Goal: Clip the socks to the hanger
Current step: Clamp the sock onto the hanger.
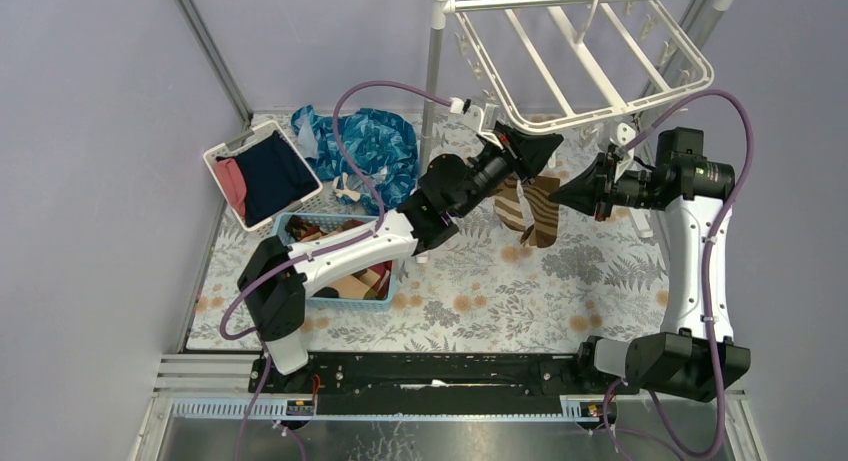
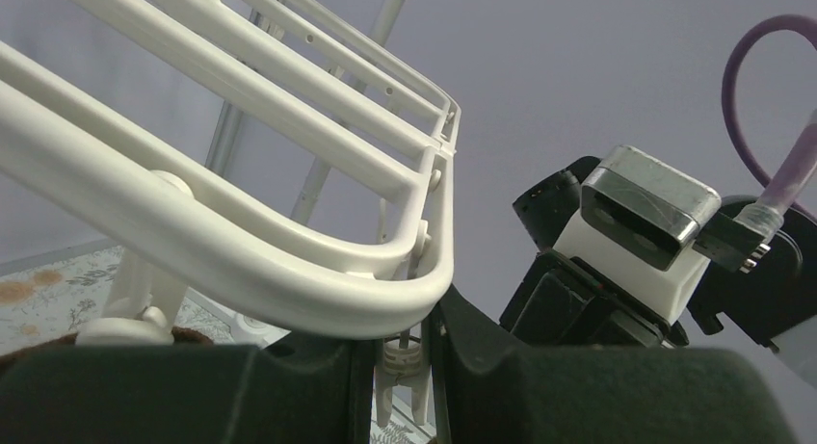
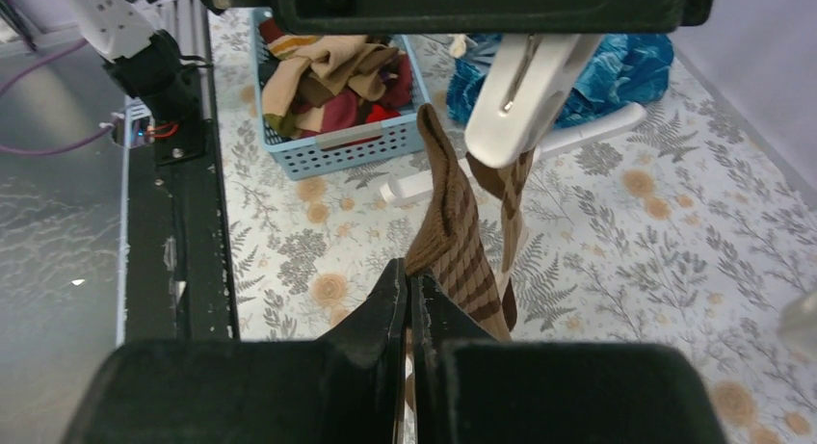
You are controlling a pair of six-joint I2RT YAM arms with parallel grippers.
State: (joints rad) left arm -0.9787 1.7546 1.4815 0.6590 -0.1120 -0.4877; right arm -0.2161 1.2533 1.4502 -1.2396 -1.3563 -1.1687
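Brown and tan stripes run down one sock (image 3: pixel 453 234), which hangs in the air over the middle of the desk (image 1: pixel 470 303), a bit toward the far edge. The right jaws are shut tight on the upper part of this sock. From there the sock goes up to a fold and drops down again on the other side.

The white hanger (image 2: pixel 241 247) hangs high over the far edge of the desk, toward the right corner. The left arm (image 1: pixel 350 251) reaches up to the near left corner of the hanger. The left jaws are narrow and squeeze the top of a white clip (image 3: pixel 525 88) that dangles from that corner. The open end of the clip points down, right by the sock. I cannot tell if the clip touches the sock. The right arm (image 1: pixel 690 261) comes in from the right side, and the two sets of jaws are close together.

More socks (image 3: pixel 328 68) lie in a heap in a blue basket (image 3: pixel 337 147) near the left edge of the desk. They are tan, brown and dark red. A white basket (image 1: pixel 240 139) with navy and pink clothes (image 1: pixel 275 171) sits at the far left corner. Just beside it, by the far edge, lies a blue plastic bag. A grey pole (image 1: pixel 433 81) stands up next to the bag.
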